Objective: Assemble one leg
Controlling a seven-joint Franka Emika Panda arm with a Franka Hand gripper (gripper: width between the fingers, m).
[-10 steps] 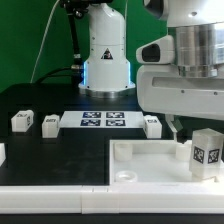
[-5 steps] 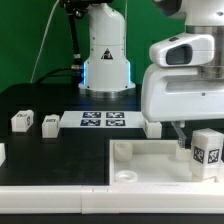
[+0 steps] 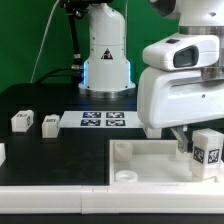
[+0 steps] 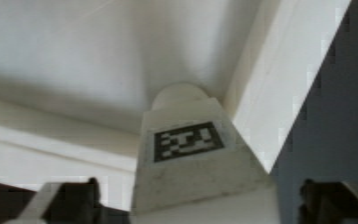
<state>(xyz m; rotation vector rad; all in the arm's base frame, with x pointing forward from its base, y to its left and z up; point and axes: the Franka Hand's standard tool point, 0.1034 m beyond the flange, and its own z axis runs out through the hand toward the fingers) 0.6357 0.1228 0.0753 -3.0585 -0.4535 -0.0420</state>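
Observation:
A white leg point(image 3: 207, 152) with a black-and-white tag stands upright in the white tray point(image 3: 135, 160), near its corner at the exterior view's right. My gripper point(image 3: 183, 143) hangs low just beside and behind it. In the wrist view the same leg point(image 4: 190, 140) rises between my two dark fingertips point(image 4: 69, 200), with a gap on each side. The gripper point(image 4: 197, 200) is open and holds nothing. Its fingers are partly visible below the arm's white body in the exterior view.
Two more legs point(image 3: 21, 120) point(image 3: 50, 123) stand on the black table at the exterior view's left. A third point(image 3: 152, 125) is beside the marker board point(image 3: 103, 121). The robot base point(image 3: 105, 55) stands behind.
The gripper has turned in place over the leg in the tray. The leg has not moved.

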